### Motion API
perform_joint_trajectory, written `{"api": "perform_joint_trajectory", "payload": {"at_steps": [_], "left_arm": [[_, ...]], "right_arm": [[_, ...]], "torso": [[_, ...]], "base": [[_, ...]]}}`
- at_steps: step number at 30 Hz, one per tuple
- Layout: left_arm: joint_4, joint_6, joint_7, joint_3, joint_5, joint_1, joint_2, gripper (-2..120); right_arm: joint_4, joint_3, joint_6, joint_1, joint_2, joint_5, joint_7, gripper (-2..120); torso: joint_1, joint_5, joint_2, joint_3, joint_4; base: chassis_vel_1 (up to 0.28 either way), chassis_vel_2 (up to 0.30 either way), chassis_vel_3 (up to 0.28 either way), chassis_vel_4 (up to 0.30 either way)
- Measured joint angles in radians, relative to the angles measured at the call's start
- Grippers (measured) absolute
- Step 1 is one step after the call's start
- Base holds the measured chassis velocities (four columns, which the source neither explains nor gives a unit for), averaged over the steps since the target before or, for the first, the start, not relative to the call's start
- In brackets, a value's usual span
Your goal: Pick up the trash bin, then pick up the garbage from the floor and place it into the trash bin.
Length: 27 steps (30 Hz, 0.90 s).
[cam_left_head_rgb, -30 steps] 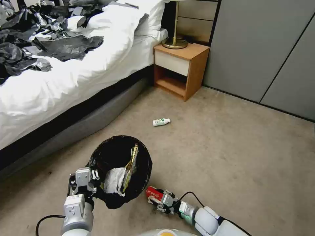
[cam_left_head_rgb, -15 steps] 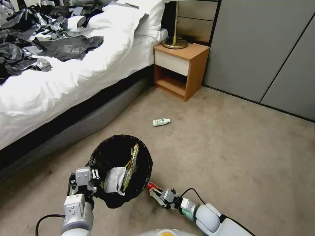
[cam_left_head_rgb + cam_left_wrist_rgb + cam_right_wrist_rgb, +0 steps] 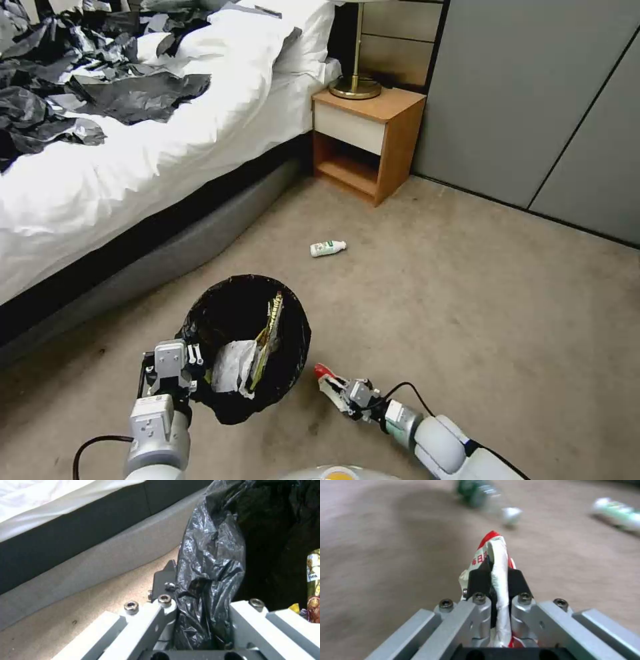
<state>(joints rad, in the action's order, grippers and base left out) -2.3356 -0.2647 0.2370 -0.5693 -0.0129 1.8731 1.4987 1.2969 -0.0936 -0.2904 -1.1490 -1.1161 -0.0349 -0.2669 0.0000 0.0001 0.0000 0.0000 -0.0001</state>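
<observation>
**Observer:** What have you got hold of?

**Me:** My right gripper [image 3: 331,385] is clamped flat on a red and white snack wrapper [image 3: 498,565], low over the carpet [image 3: 480,320], just right of the trash bin [image 3: 247,347]. My left gripper [image 3: 175,363] pinches the bin's near-left rim through the black liner [image 3: 210,575], jaws closed on the bag and the rim inside it.

**Observer:** How will the wrapper handle?

**Me:** I judge it very light, thin and limp. It is squashed to a narrow fold between my pads and sticks out past them, so it could flop or slide if I swing fast. A grip across the flat middle, as now, seems best; foil is slick.

**Observer:** Which way does it point?

**Me:** Its long axis runs along my fingers, the red tip leading, aimed left and away from me, toward the bin's right side.

**Observer:** And the bin?

**Me:** Light, stiff plastic, I'd guess, though the liner is slippery. Its mouth tilts up toward me, with a white tissue wad [image 3: 232,367] and a yellow wrapper [image 3: 268,333] on edge inside.

**Observer:** Anything left?

**Me:** A green-labelled bottle [image 3: 327,248] lies on its side farther off, cap pointing right, toward the nightstand [image 3: 367,143].
</observation>
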Motion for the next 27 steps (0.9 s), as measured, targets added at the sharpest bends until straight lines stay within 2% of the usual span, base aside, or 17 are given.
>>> {"api": "perform_joint_trajectory", "payload": {"at_steps": [4, 5, 8, 10, 11, 13, 14, 15, 18, 20, 22, 27], "left_arm": [[-0.004, 0.000, 0.000, 0.000, -0.001, 0.003, -0.001, 3], [-0.006, 0.000, 0.000, 0.001, -0.002, 0.005, -0.001, 3], [-0.007, 0.000, 0.000, 0.002, -0.003, 0.006, -0.001, 3], [-0.008, 0.000, 0.000, 0.000, -0.003, 0.008, -0.003, 3], [-0.008, 0.000, 0.000, 0.000, -0.003, 0.008, -0.003, 3], [-0.008, 0.000, 0.000, -0.002, -0.002, 0.007, -0.005, 3], [-0.008, 0.000, 0.000, -0.002, -0.002, 0.007, -0.005, 3], [-0.008, 0.000, 0.000, -0.003, -0.002, 0.005, -0.005, 3], [-0.008, 0.000, 0.000, -0.001, -0.002, 0.003, -0.005, 3], [-0.008, 0.000, 0.000, 0.000, -0.002, 0.002, -0.005, 3], [-0.008, -0.001, 0.000, 0.005, -0.003, 0.001, -0.005, 3], [-0.008, -0.002, 0.000, 0.009, -0.005, 0.000, -0.004, 3]], "right_arm": [[0.030, 0.056, -0.004, 0.023, 0.004, -0.055, 0.029, 0], [0.080, 0.106, -0.003, 0.034, -0.002, -0.096, 0.040, 0], [0.139, 0.149, 0.000, 0.041, -0.010, -0.131, 0.045, 0], [0.298, 0.238, 0.013, 0.049, -0.024, -0.198, 0.045, 0], [0.298, 0.238, 0.013, 0.049, -0.024, -0.198, 0.045, 0], [0.404, 0.275, 0.023, 0.050, -0.026, -0.235, 0.044, 0], [0.404, 0.275, 0.023, 0.050, -0.026, -0.235, 0.044, 0], [0.526, 0.305, 0.033, 0.046, -0.022, -0.277, 0.038, 0], [0.724, 0.306, 0.040, 0.023, 0.010, -0.332, 0.027, 0], [0.752, 0.300, 0.039, 0.018, 0.016, -0.338, 0.025, 0], [0.878, 0.245, 0.019, -0.025, 0.054, -0.349, -0.002, 0], [0.948, 0.172, 0.020, -0.057, 0.086, -0.345, -0.017, 0]], "torso": [[0.000, -0.0001, 0.000, 0.000, 0.0001], [0.000, -0.0001, 0.000, 0.000, 0.0001], [0.000, 0.0000, 0.000, 0.000, 0.0002], [0.000, -0.0002, 0.000, 0.000, 0.0003], [0.000, -0.0002, 0.000, 0.000, 0.0003], [0.000, -0.0002, 0.000, 0.000, 0.0003], [0.000, -0.0002, 0.000, 0.000, 0.0003], [0.000, -0.0005, 0.000, 0.000, 0.0002], [0.000, -0.0003, 0.000, 0.000, 0.0001], [0.000, -0.0004, 0.000, 0.000, 0.0000], [0.000, -0.0003, 0.000, 0.000, -0.0001], [0.000, -0.0002, 0.000, 0.000, -0.0001]], "base": [[0.000, 0.000, 0.000, 0.000], [0.000, 0.000, 0.000, 0.000], [0.000, 0.000, 0.000, 0.000], [0.000, 0.000, 0.000, 0.000], [0.000, 0.000, 0.000, 0.000], [0.000, 0.000, 0.000, 0.000], [0.000, 0.000, 0.000, 0.000], [0.000, 0.000, 0.000, 0.000], [0.000, 0.000, 0.000, 0.000], [0.000, 0.000, 0.000, 0.000], [0.000, 0.000, 0.000, 0.000], [0.000, 0.000, 0.000, 0.000]]}}
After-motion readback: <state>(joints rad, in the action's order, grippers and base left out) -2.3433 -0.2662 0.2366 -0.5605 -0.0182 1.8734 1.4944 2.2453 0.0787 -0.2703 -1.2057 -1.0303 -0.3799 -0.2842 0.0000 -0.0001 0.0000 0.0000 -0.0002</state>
